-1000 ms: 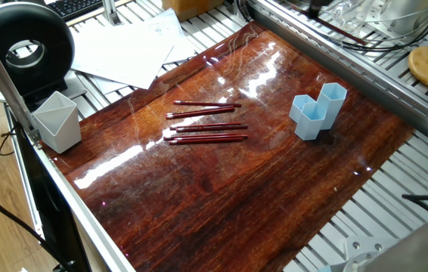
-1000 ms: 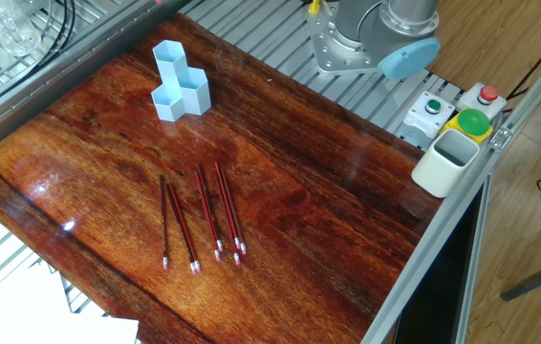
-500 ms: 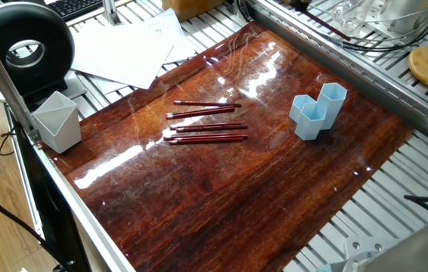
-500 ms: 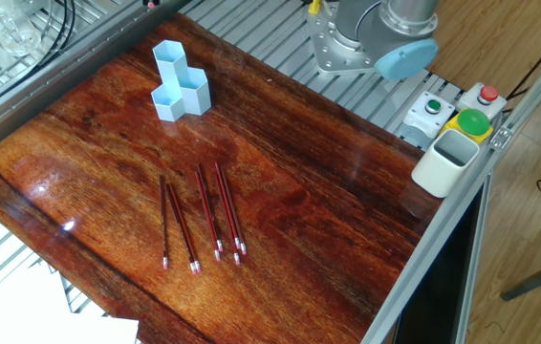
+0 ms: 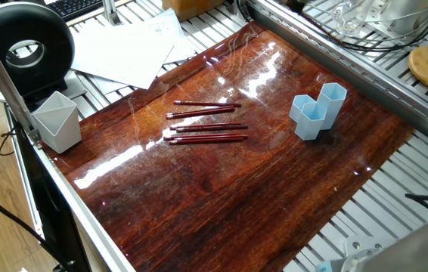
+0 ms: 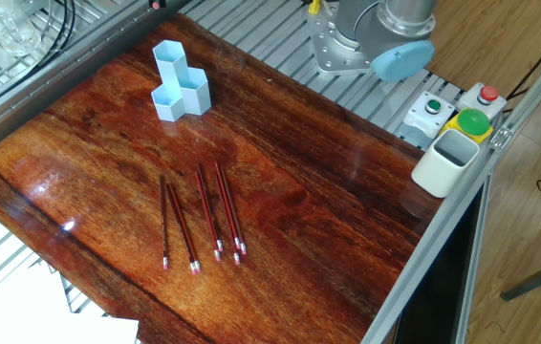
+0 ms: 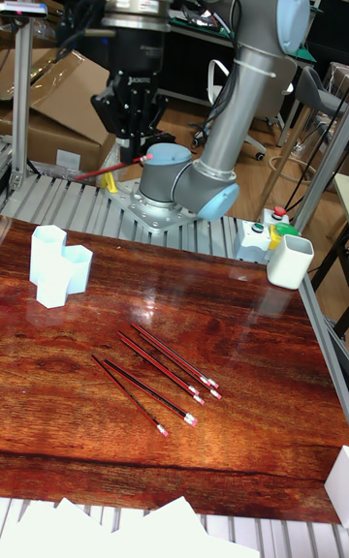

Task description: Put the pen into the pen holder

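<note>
The blue pen holder (image 7: 56, 265) stands at the left on the brown surface (image 7: 242, 345). High above and behind it, the gripper (image 7: 133, 156) has its fingers closed on a red pen (image 7: 109, 169), held sideways. The pen could hit the rim and fall if it stays flat. Five more pens (image 7: 160, 376) lie in the middle.
</note>
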`<state>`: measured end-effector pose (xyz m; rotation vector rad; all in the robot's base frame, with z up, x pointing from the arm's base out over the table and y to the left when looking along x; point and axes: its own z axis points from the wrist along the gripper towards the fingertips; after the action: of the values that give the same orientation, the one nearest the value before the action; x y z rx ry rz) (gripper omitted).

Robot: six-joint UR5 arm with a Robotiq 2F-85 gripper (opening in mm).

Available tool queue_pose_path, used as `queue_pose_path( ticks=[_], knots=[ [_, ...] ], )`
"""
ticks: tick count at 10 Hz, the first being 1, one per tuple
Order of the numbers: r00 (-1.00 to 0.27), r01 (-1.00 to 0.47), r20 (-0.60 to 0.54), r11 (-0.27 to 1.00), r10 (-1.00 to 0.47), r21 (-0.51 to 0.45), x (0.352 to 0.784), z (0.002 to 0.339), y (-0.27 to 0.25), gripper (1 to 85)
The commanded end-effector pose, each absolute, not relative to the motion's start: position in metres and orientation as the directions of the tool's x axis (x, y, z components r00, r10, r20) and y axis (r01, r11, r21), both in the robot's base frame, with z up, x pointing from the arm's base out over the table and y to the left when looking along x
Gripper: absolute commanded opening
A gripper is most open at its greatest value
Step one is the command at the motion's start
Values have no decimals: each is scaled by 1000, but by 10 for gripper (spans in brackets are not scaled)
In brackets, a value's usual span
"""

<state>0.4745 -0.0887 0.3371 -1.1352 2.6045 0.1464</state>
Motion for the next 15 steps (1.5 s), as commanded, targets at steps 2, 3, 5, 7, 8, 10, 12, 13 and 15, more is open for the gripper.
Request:
queue_pose_path(
  ticks=[2,3,5,7,8,10,12,13,15],
  knots=[
    [-541,-770,-467,635,-699,-58,475,321,-108,10],
    [-531,-769,-489,636,-691,-64,476,316,-109,10],
    [-510,-775,-507,627,-695,-81,469,300,-117,10],
    [-508,-775,-504,626,-699,-88,464,286,-126,10],
    [-502,-778,-502,621,-705,-95,462,281,-130,10],
    [-485,-784,-524,614,-700,-95,461,275,-130,10],
    [-473,-786,-532,609,-702,-104,460,270,-132,10],
    [-471,-787,-538,608,-699,-102,458,268,-133,10],
    [-467,-787,-537,607,-703,-111,456,264,-137,10]
  ],
)
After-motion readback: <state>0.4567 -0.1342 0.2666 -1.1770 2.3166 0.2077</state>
